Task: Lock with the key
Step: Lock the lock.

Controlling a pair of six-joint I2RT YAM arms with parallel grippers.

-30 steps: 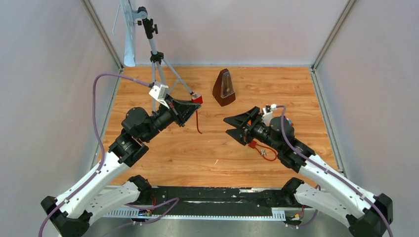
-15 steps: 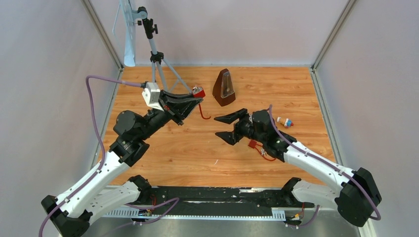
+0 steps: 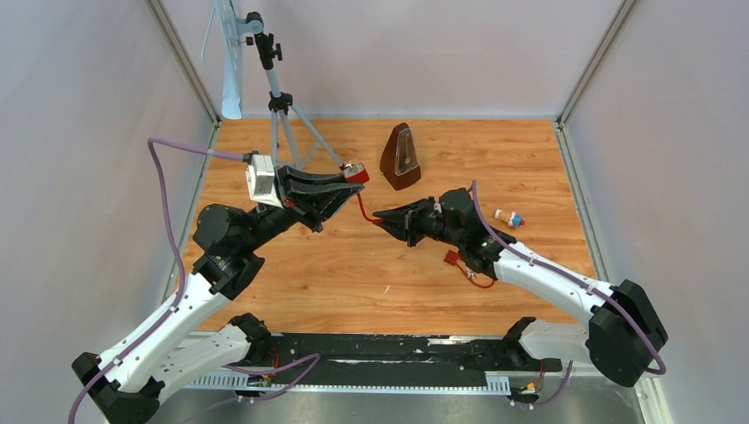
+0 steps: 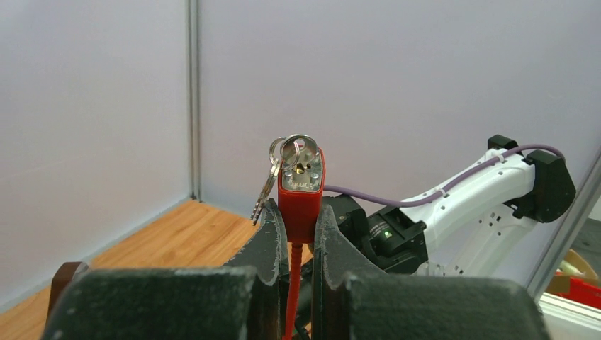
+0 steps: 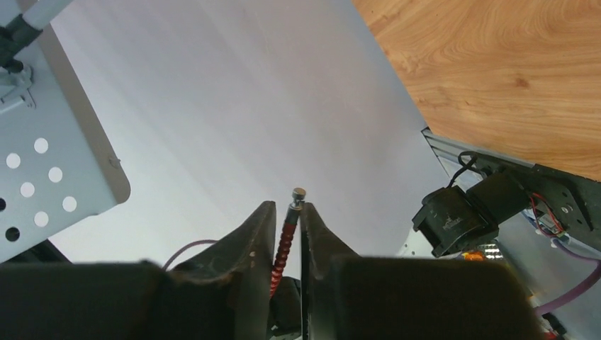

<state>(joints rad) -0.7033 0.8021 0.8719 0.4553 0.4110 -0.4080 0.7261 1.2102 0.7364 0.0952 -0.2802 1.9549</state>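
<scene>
Had lock (image 4: 300, 202) clamped in left gripper (image 4: 300, 216), above counter (image 3: 353, 274), keys (image 4: 287, 152) in its top. Had right gripper (image 5: 287, 207) pinched on cable (image 5: 282, 244) just under tip (image 5: 298, 193) (looked floppy, light; best gripped close to tip).

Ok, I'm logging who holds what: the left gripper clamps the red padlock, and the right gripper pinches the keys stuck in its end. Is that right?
Not quite. The right gripper pinches the red cable just below its metal tip, as the right wrist view shows. The keys sit untouched in the red padlock, which the left gripper does clamp.
</scene>
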